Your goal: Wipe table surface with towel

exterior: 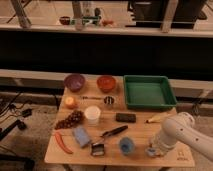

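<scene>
Hidden and cropped
Right of the blue cup, the closed tool is masked by the arm, itself cut off rightward; the towel is mostly covered.
</scene>
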Controlling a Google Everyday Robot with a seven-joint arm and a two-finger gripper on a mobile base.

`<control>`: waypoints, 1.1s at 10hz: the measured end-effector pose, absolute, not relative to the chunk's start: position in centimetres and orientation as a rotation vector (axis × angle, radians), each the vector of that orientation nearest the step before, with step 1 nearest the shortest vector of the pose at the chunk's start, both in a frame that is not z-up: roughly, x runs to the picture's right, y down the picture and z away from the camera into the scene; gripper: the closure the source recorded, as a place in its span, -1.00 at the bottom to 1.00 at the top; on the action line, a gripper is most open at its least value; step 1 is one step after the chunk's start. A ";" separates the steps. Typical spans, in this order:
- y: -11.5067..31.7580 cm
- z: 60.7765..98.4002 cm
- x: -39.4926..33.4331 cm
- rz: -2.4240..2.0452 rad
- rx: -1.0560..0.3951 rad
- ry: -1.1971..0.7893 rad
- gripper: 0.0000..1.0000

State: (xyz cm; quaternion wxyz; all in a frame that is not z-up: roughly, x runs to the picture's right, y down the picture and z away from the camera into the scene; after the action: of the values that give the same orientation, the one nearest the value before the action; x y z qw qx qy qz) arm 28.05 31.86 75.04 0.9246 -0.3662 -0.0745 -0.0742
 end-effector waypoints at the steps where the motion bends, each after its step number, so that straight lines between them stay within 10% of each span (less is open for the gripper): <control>1: 31.8 74.9 28.1 -0.152 -0.750 -0.152 0.94; 11: 33.1 75.8 31.7 -0.129 -0.807 -0.072 0.94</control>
State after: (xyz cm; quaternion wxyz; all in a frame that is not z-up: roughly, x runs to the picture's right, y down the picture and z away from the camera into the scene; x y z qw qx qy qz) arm 31.69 33.11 75.77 0.9171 -0.3922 -0.0348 -0.0628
